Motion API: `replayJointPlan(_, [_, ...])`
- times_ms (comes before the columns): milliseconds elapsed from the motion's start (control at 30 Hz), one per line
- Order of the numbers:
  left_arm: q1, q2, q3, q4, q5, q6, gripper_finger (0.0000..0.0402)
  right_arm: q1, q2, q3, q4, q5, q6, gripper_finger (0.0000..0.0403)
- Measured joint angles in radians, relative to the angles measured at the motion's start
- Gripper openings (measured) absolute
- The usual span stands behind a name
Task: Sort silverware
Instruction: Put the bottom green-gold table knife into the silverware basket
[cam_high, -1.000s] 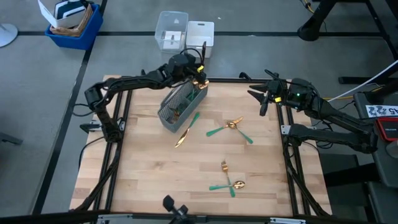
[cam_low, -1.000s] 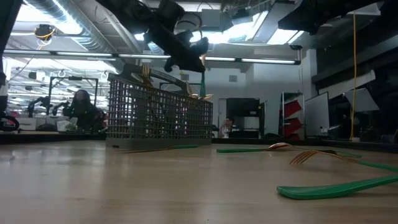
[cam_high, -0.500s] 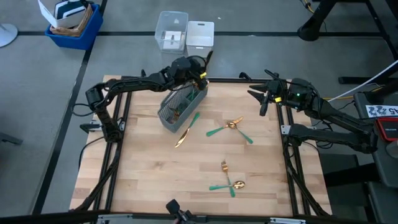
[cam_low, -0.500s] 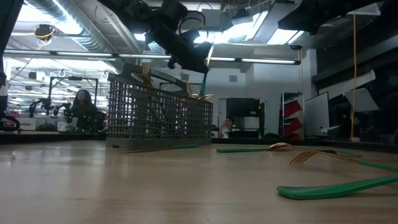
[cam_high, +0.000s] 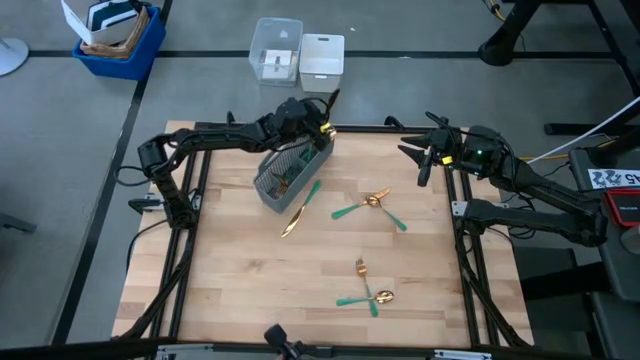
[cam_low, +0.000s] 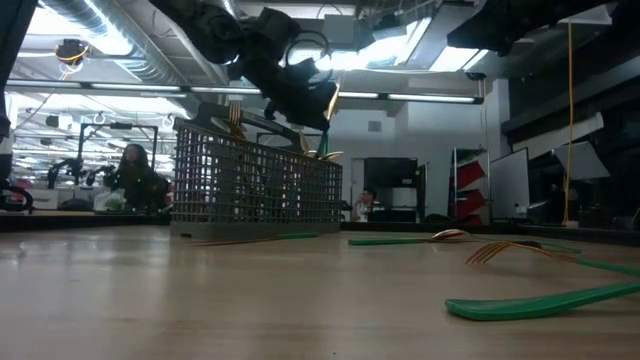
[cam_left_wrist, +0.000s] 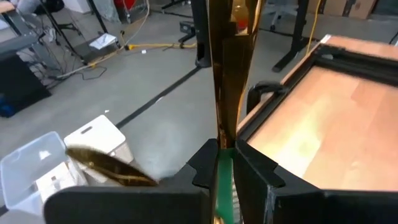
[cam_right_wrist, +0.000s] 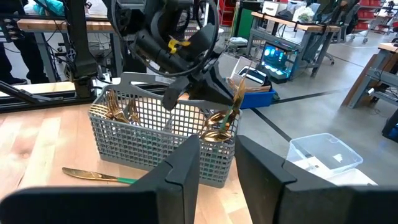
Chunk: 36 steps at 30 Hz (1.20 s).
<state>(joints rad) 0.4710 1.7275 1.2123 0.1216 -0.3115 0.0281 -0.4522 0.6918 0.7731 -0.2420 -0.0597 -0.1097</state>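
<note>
My left end effector (cam_high: 318, 124) clenched on gold knife (cam_left_wrist: 225, 74), poised above mesh caddy (cam_high: 290, 168); several pieces already inside; about five pieces of silverware (cam_high: 368, 204) remain on bench (cam_high: 230, 280); right end effector (cam_high: 420, 160) parked, released.

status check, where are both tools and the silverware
Left tool shut on a knife, above the caddy's far end. Right tool open, parked at the table's right edge. Loose silverware on the table; nothing blocking.
</note>
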Motion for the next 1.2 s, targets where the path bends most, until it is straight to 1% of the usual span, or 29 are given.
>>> replayJointPlan(200, [-0.023, 0.0, -0.039, -0.011, 0.0, -0.004, 0.0033, 0.0, 0.0, 0.0, 0.0, 0.0, 0.0, 0.0108])
replayJointPlan(500, [-0.032, 0.0, -0.042, -0.031, 0.0, 0.003, 0.0033, 0.0, 0.0, 0.0, 0.0, 0.0, 0.0, 0.0108])
replayJointPlan(600, [-0.032, 0.0, -0.042, -0.072, 0.0, -0.025, 0.0033, 0.0, 0.0, 0.0, 0.0, 0.0, 0.0, 0.0108])
replayJointPlan(800, [-0.032, -0.002, -0.041, -0.117, -0.001, -0.143, 0.0034, 0.0, 0.0, 0.0, 0.0, 0.0, 0.0, 0.0108])
replayJointPlan(967, [-0.032, -0.003, -0.04, -0.119, -0.002, -0.158, 0.0034, 0.0, 0.0, 0.0, 0.0, -0.002, 0.0, 0.0108])
replayJointPlan(1067, [-0.032, -0.005, -0.04, -0.12, -0.001, -0.191, 0.0048, 0.0, 0.0, 0.0, 0.0, -0.002, 0.0, 0.0108])
replayJointPlan(1200, [-0.032, -0.006, -0.039, -0.119, -0.001, -0.211, 0.0089, 0.0, 0.0, 0.0, 0.0, -0.003, 0.006, 0.0108])
